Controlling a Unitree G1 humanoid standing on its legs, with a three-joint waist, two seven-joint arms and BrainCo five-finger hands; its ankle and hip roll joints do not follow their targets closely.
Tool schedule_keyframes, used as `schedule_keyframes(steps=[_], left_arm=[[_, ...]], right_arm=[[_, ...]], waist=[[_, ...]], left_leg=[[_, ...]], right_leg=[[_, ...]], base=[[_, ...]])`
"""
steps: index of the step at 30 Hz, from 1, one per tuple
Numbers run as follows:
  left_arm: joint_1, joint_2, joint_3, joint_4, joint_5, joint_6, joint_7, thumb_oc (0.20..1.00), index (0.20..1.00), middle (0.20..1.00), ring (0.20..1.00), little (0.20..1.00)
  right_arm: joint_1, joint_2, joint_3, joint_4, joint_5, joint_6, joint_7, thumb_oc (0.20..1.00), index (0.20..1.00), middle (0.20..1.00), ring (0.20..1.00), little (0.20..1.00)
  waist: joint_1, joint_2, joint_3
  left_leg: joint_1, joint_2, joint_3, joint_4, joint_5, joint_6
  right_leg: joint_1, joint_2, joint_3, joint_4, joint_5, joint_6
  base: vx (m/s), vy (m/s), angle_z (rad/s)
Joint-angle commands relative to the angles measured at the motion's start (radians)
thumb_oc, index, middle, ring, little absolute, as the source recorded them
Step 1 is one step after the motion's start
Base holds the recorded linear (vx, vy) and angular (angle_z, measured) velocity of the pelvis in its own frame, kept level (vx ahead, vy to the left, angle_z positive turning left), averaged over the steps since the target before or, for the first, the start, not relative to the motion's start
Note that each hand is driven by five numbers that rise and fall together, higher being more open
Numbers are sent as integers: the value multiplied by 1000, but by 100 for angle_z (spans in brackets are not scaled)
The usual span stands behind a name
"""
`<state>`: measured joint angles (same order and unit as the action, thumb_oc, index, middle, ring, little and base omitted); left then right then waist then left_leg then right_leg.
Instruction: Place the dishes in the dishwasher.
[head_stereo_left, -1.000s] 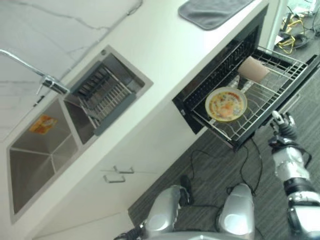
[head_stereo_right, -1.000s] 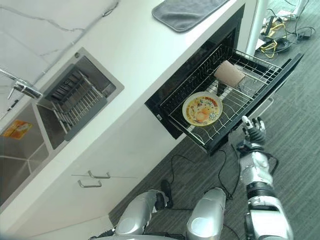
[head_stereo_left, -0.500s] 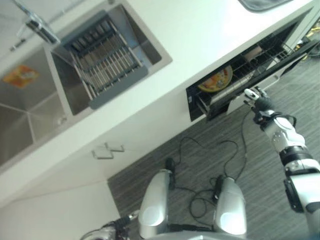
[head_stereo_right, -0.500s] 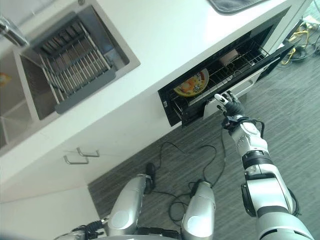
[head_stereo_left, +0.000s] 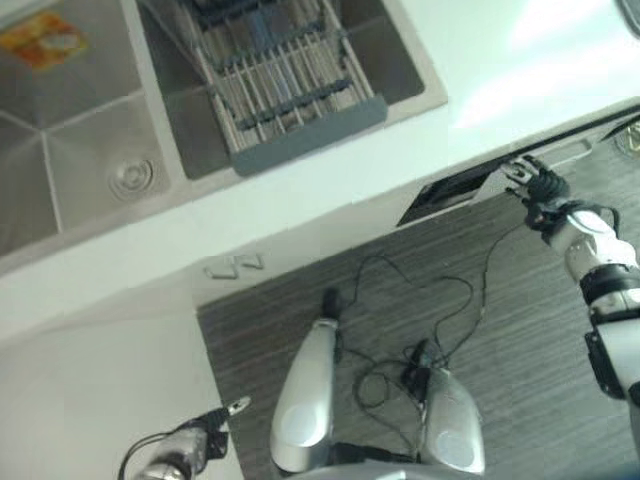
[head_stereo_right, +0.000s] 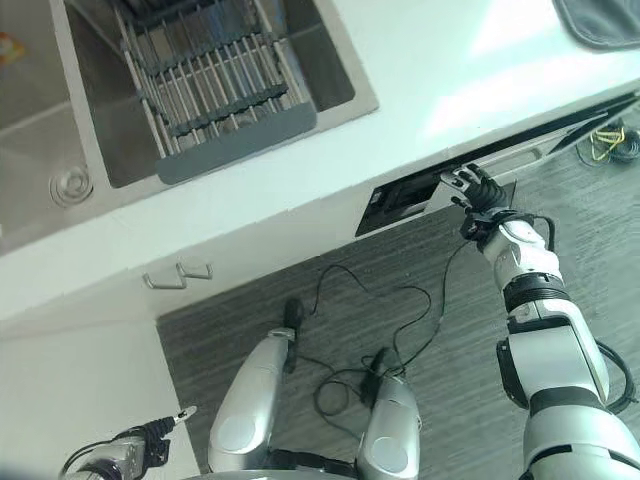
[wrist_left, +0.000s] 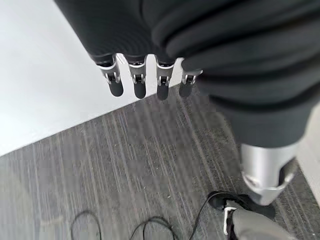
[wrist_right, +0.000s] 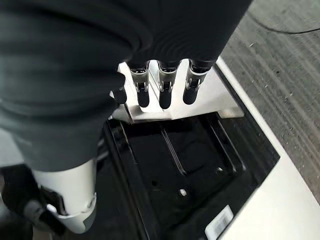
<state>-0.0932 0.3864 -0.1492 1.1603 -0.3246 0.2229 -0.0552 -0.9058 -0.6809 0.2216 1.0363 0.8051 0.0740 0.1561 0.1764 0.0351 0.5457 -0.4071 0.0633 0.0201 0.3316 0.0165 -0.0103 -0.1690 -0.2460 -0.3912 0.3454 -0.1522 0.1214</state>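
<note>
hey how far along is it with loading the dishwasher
Loading looks done: the dishwasher drawer is pushed nearly flush under the counter. In hand: the right hand presses straight fingers on its front panel. Left: closing the last gap. The left hand hangs idle.

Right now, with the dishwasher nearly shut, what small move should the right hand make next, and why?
Probably a short further push: the right hand has straight fingers on the dishwasher's front panel, and a dark gap remains under the counter.
</note>
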Motion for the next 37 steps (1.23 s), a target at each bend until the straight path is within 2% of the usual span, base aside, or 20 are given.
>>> schedule_keyframes(steps=[1,8,11,12,13,14,15,16,18,19,20,23,25,26,30,33,37], left_arm=[[12,78,-37,-13,22,32,8,1000,1000,1000,1000,1000],[10,107,-34,-23,18,38,26,1000,1000,1000,1000,1000],[6,104,-27,-35,-26,8,-17,1000,1000,1000,1000,1000],[4,93,-22,-43,-19,3,-18,1000,1000,1000,1000,1000],[14,77,-25,-46,-20,-11,-25,1000,1000,1000,1000,1000],[19,47,-21,-51,-44,-37,-45,1000,1000,1000,1000,1000],[19,43,-16,-52,-46,-40,-50,1000,1000,1000,1000,1000],[19,30,-5,-57,-44,-52,-59,1000,1000,1000,1000,1000],[25,18,5,-69,-55,-83,-57,1000,1000,1000,1000,1000],[31,1,16,-93,-70,-135,-35,1000,1000,1000,1000,1000],[40,-9,23,-108,-91,-153,-29,1000,1000,1000,1000,1000],[89,-55,58,-156,-123,-193,-86,1000,1000,1000,1000,1000],[129,-75,64,-162,-116,-219,-114,1000,1000,1000,1000,1000],[135,-80,65,-163,-119,-212,-120,1000,1000,1000,1000,1000],[153,-105,70,-151,-99,-169,-188,1000,1000,1000,1000,1000],[144,-116,55,-129,-83,-135,-218,1000,1000,1000,1000,1000],[113,-135,11,-71,-22,-103,-210,1000,1000,1000,1000,1000]], right_arm=[[-306,57,48,-121,8,-141,127,1000,1000,1000,1000,1000],[-337,37,57,-111,20,-157,111,1000,1000,1000,1000,1000],[-316,49,56,-102,-8,-113,106,1000,1000,1000,1000,1000],[-283,53,43,-101,-11,-119,103,1000,1000,1000,1000,1000],[-234,71,30,-105,35,-160,78,1000,1000,1000,1000,1000],[-133,123,-29,-147,16,-231,100,1000,1000,1000,1000,1000],[-111,131,-33,-164,-4,-241,110,1000,1000,1000,1000,1000],[-16,160,-49,-249,-50,-258,114,1000,1000,1000,1000,1000],[79,187,-46,-352,-67,-276,84,1000,1000,1000,1000,1000],[192,224,-45,-458,-103,-283,20,1000,1000,1000,1000,1000],[251,235,-45,-501,-125,-284,9,1000,1000,1000,1000,1000],[500,277,-33,-575,-252,-275,37,1000,1000,1000,1000,1000],[643,290,-46,-545,-196,-291,54,1000,1000,1000,1000,1000],[663,299,-52,-536,-196,-294,56,1000,1000,1000,1000,1000],[782,331,-60,-461,-246,-237,107,1000,1000,1000,1000,1000],[843,353,-59,-357,-225,-211,111,1000,1000,1000,1000,1000],[887,377,-95,-126,-283,-267,119,1000,1000,1000,1000,1000]], waist=[[69,-9,-26],[90,-38,-26],[82,-37,-26],[78,-34,-26],[74,-30,-26],[58,-26,-26],[53,-26,-26],[35,-25,-32],[13,-26,-41],[-16,-26,-53],[-30,-24,-62],[-78,-21,-102],[-103,-24,-134],[-108,-25,-141],[-153,-24,-186],[-181,-20,-219],[-210,-9,-271]], left_leg=[[113,-19,80,-28,-112,6],[108,-10,69,-29,-113,-1],[121,-6,72,-49,-106,-5],[132,-9,72,-61,-104,-3],[147,-9,75,-75,-98,-6],[168,-3,92,-104,-64,-4],[187,-3,87,-108,-86,-11],[192,1,103,-126,-56,-3],[207,6,111,-142,-50,-3],[227,13,119,-160,-49,-4],[237,14,124,-171,-47,-4],[278,24,142,-212,-41,-14],[304,38,155,-231,-36,-25],[310,40,158,-236,-36,-27],[347,50,175,-272,-27,-40],[373,57,183,-295,-21,-48],[411,67,194,-332,-10,-57]], right_leg=[[-51,-26,33,40,54,29],[-25,-23,7,6,72,37],[-15,-15,12,-11,73,38],[-8,-14,14,-19,72,38],[5,-11,17,-35,77,39],[19,-9,8,-56,101,31],[32,-7,21,-52,80,42],[32,-8,15,-67,105,33],[39,-4,23,-80,108,34],[44,1,35,-88,105,34],[52,4,41,-98,104,35],[85,13,61,-142,98,34],[108,19,63,-159,92,30],[113,20,64,-162,91,30],[137,32,76,-181,78,24],[155,41,82,-193,75,21],[186,56,84,-212,68,16]], base=[[16,-73,8],[18,-62,2],[-66,-35,3],[-79,13,0],[-167,42,-3],[-69,31,0],[-131,41,2],[-44,0,-2],[-111,-1,-8],[-82,15,-7],[-79,27,-2],[-61,-1,-20],[-22,-64,-24],[-28,-47,-23],[-30,6,-22],[-12,7,-14],[12,19,-9]])
